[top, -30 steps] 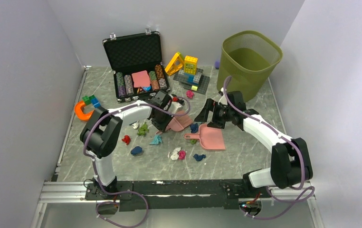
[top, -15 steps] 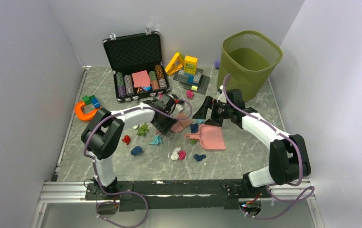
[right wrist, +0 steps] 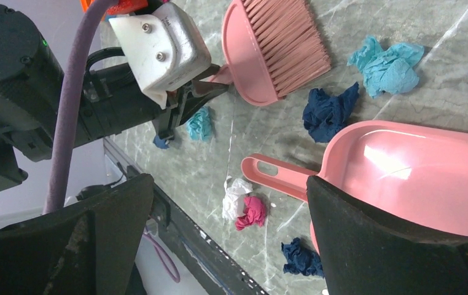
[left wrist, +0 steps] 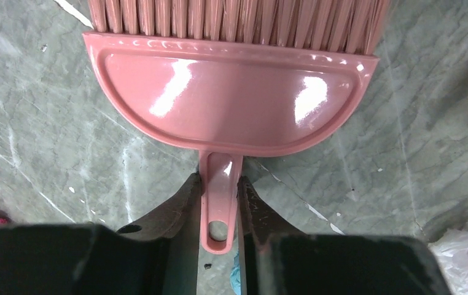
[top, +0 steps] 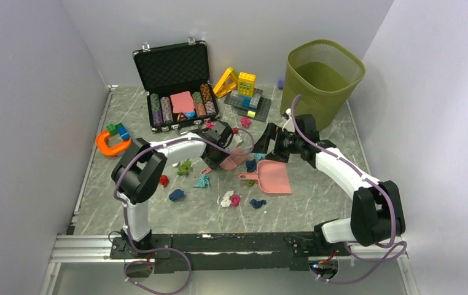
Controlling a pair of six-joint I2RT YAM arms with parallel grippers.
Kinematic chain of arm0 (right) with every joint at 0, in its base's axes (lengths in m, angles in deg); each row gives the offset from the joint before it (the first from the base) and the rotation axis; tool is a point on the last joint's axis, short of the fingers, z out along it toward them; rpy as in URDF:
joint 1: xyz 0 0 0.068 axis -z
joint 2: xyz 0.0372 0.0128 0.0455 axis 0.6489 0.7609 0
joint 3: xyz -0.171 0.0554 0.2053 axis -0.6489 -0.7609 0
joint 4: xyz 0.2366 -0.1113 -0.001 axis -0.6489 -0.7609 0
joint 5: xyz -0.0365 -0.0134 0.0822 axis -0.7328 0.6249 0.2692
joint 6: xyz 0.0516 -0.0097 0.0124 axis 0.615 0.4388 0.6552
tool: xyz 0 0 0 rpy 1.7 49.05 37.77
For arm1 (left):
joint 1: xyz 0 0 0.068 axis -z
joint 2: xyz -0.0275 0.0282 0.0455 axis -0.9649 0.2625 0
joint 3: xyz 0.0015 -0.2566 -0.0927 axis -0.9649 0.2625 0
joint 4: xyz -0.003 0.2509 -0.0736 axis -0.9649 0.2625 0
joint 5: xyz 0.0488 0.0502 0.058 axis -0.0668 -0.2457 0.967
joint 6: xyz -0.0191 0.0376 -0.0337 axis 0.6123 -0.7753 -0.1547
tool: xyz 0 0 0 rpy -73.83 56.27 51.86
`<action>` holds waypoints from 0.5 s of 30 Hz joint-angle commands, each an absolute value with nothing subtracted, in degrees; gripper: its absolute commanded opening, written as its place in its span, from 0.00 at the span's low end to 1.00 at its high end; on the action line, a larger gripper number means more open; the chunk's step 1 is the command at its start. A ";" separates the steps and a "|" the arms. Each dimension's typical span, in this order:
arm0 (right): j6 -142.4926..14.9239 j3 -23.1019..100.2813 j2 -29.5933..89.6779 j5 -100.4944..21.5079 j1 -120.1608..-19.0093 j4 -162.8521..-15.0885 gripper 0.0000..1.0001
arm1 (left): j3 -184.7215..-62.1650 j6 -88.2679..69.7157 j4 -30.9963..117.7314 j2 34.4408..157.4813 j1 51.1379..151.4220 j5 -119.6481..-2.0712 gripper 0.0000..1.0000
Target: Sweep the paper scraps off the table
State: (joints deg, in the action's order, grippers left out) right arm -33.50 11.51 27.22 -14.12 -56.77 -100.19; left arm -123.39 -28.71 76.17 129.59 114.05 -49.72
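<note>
In the middle of the table (top: 323, 203), the left gripper (left wrist: 219, 192) pinches the thin handle of a pink hand brush (left wrist: 231, 98). Its jaws are nearly closed, one on each side of the handle, and the bristles point away from it. Whether the brush head touches the surface is unclear. Just to the right lies a pink dustpan (top: 273, 177), flat on the table, its handle pointing left. The right gripper (top: 269, 146) hovers by the pan's far edge, jaws spread fully wide, holding nothing. The paper scraps (right wrist: 327, 110) lie loose around both tools: teal and dark blue wads between brush and pan, and green, red, white and pink ones nearer the arms. The pan looks empty. The step in hand seems to be taking up the tools. Next, the right arm probably needs to grip or steady the pan so the brush can push wads into it.
</note>
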 commanded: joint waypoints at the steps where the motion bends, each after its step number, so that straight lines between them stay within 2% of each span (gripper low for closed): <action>1: -33.84 13.66 24.43 -14.65 -56.50 -101.13 1.00 | -123.21 -28.48 77.40 133.74 114.10 -52.04 0.07; 5: -34.48 13.77 23.82 -15.49 -56.38 -102.07 1.00 | -121.46 -27.17 75.47 130.42 113.32 -51.44 0.00; 15: -37.59 18.21 29.81 -14.15 -56.24 -104.24 1.00 | -122.05 -27.53 77.26 117.86 112.03 -49.08 0.00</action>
